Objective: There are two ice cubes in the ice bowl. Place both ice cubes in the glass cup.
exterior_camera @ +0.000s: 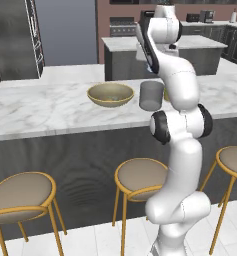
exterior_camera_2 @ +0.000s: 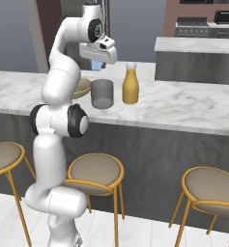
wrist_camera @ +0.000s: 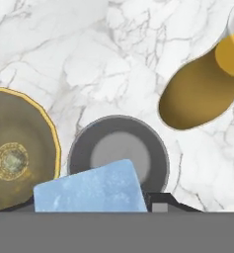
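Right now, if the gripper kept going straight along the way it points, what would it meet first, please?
Most likely the glass cup: the gripper, jaws closed on an ice cube, looks down at the cup's open mouth, with the ice bowl off to one side. How high it stands above the rim is unclear.

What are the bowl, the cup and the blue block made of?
The bowl looks like glazed or brassy metal: olive-gold with a bright rim. The cup looks like smoky glass, grey and slightly see-through. The blue block looks like ice: pale, frosty, translucent. All are rendered, so these are guesses.
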